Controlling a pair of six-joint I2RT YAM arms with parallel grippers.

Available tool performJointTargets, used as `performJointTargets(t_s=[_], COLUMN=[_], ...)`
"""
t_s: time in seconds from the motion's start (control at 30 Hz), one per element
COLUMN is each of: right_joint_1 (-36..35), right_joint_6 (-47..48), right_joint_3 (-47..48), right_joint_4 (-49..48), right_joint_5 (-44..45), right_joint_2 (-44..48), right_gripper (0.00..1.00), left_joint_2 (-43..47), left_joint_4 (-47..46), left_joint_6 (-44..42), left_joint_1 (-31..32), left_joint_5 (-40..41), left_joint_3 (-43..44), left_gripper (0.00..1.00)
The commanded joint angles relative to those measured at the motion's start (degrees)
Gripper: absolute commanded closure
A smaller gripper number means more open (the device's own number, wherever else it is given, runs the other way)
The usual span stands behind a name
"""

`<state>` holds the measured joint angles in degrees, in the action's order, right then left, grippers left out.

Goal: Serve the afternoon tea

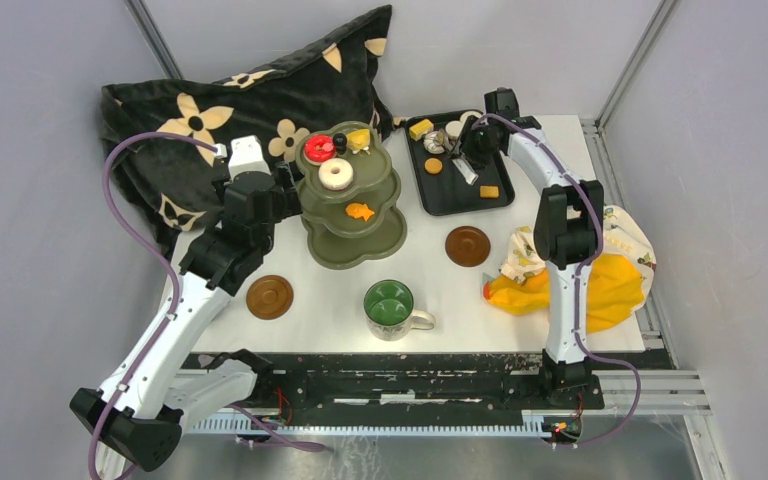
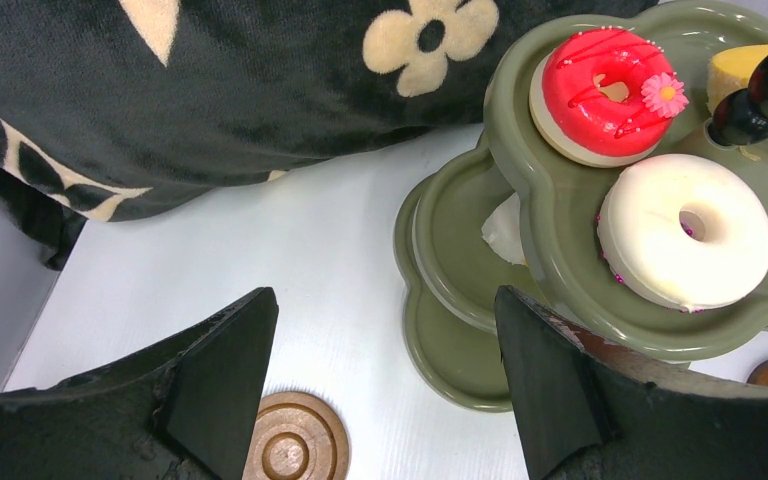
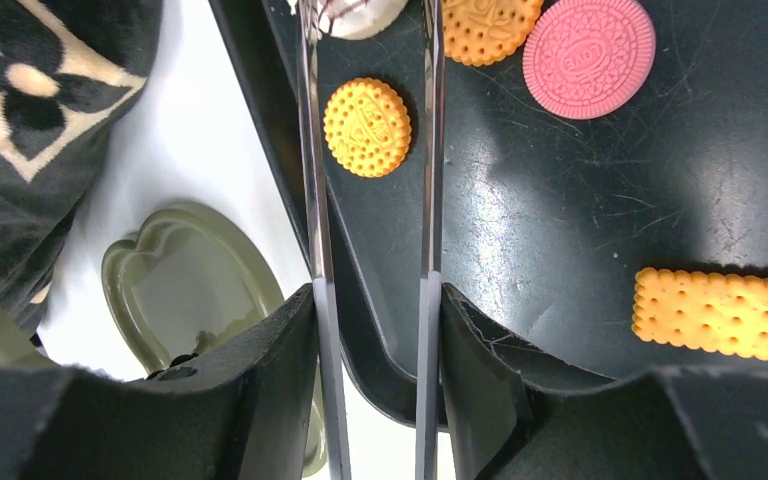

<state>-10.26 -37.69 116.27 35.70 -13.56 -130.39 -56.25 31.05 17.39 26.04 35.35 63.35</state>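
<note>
The olive-green three-tier stand (image 1: 352,240) stands mid-table with a red donut (image 1: 319,149), a white donut (image 1: 335,175) and a yellow cake (image 1: 359,138) round its black knob (image 1: 340,142), and an orange cookie (image 1: 360,211) on the middle tier. My left gripper (image 1: 285,195) is open and empty just left of the stand (image 2: 560,290). My right gripper (image 1: 472,150) is closing on the metal tongs (image 3: 312,200) over the black tray (image 1: 465,195). A round orange cookie (image 3: 367,127) lies between the tong arms. The green-lined mug (image 1: 390,305) stands at the front.
Brown saucers lie front left (image 1: 269,297) and right of the stand (image 1: 467,245). The tray holds a pink cookie (image 3: 588,43), a rectangular biscuit (image 3: 711,311) and other pastries. A black flowered pillow (image 1: 210,120) lies at the back left, a yellow cloth (image 1: 570,285) at the right.
</note>
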Motion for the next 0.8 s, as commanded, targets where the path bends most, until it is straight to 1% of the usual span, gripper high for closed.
performJointTargets(t_s=[0.0,0.07,0.13,0.37,0.43,0.5,0.57,0.77], right_joint_1=[0.3,0.23,0.29,0.25,0.26,0.24,0.29,0.24], right_joint_6=[-0.05,-0.16,-0.19,0.05,0.14,0.21,0.56,2.26], right_joint_3=[2.92,3.04,3.34,-0.54,-3.29,-5.68,-8.11,-16.44], right_joint_4=[-1.14,-1.16,-1.06,-2.75,-3.51,-4.28,-4.69,-5.45], right_joint_5=[-0.77,-0.96,-1.39,-1.29,-1.04,-0.95,-0.78,-0.25], right_joint_2=[-0.79,-0.97,-1.05,3.61,5.7,8.18,10.43,19.48], right_gripper=[0.51,0.53,0.58,0.81,0.91,0.97,0.99,0.99], left_joint_2=[1.05,1.09,1.05,1.59,1.82,2.12,2.42,4.09], left_joint_4=[-2.91,-2.79,-2.73,-2.39,-2.27,-2.08,-1.84,-0.58], left_joint_6=[-1.57,-1.57,-1.48,-1.33,-1.22,-1.05,-0.95,-0.16], left_joint_1=[-0.38,-0.4,-0.43,-0.34,-0.41,-0.46,-0.39,-0.39], left_joint_5=[-0.56,-0.63,-0.7,-0.72,-0.89,-0.96,-1.0,-1.24], left_joint_3=[-0.16,-0.09,0.06,0.28,0.28,0.2,0.11,0.3], left_gripper=[0.13,0.13,0.13,0.13,0.13,0.13,0.13,0.13])
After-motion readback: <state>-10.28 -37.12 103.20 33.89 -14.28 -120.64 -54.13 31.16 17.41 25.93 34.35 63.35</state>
